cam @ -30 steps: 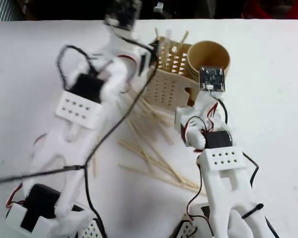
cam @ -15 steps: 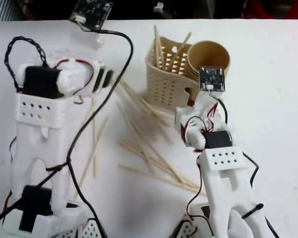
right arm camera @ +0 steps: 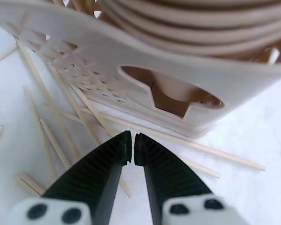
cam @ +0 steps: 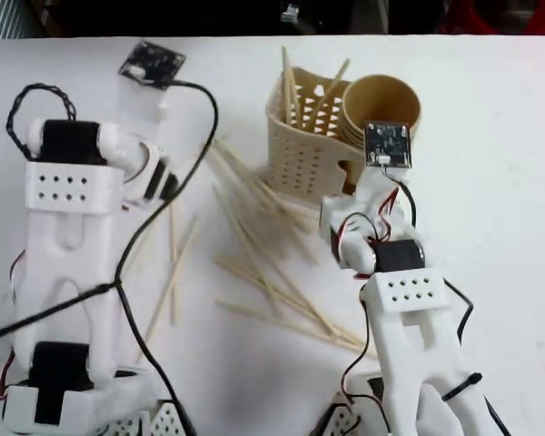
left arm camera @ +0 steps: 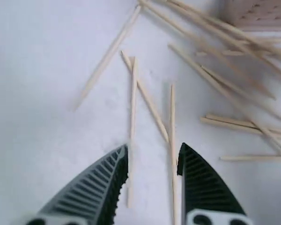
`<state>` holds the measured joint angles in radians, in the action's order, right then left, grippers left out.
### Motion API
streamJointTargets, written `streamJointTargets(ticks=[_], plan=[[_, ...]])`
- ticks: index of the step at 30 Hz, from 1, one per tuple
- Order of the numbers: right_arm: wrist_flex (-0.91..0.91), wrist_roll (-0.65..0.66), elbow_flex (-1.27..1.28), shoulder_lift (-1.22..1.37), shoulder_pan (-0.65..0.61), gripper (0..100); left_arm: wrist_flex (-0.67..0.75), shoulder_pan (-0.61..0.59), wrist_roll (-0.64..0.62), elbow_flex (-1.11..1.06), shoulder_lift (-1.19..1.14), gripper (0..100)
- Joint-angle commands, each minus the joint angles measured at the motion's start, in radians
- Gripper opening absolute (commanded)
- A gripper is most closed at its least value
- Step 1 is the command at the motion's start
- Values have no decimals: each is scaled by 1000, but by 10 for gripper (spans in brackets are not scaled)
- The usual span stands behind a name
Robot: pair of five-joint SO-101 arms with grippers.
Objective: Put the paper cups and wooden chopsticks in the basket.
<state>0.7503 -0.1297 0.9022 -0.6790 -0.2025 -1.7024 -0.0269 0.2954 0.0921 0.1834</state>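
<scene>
A cream perforated basket (cam: 304, 154) stands at the back centre, with a stack of paper cups (cam: 381, 104) in it and a few wooden chopsticks (cam: 289, 77) standing upright. Many loose chopsticks (cam: 272, 272) lie scattered on the white table in front of it. My left gripper (left arm camera: 152, 159) hangs open above two loose chopsticks (left arm camera: 133, 108) left of the pile, holding nothing. My right gripper (right arm camera: 132, 143) is shut and empty, just in front of the basket's wall (right arm camera: 84, 42), below the cup rims (right arm camera: 201, 23). The right arm (cam: 381, 245) stands right in front of the basket.
The left arm (cam: 68, 191) is folded over the left part of the table, its black cable (cam: 163, 227) looping across. Two chopsticks (cam: 173, 263) lie apart beside it. Bare table lies right of the basket.
The left arm has swung away from the basket to the left and drawn back, and its gripper is now over the loose chopsticks. The right arm has kept still.
</scene>
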Motion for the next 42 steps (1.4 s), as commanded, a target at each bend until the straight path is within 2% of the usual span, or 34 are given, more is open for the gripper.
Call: streamJointTargets(ticks=[1, 13, 19, 24, 27, 30, 36, 42], plan=[[-19, 0, -6, -19, 4, 31, 60, -10, 8, -101, 12, 181], [-21, 0, -6, -19, 4, 31, 453, -31, 61, -551, 10, 186], [-21, 0, -6, -19, 4, 31, 624, -31, 54, -692, 1, 297], [-21, 0, -6, -19, 4, 31, 769, -25, 54, -784, -12, 290], [-21, 0, -6, -19, 4, 31, 773, -25, 54, -753, -94, 290], [-21, 0, -6, -19, 4, 31, 695, -28, 52, -629, -206, 289], [-21, 0, -6, -19, 7, 31, 552, -24, 52, -400, -414, 207], [-21, 2, -6, -19, 7, 31, 480, 2, 58, -299, -521, 154]])
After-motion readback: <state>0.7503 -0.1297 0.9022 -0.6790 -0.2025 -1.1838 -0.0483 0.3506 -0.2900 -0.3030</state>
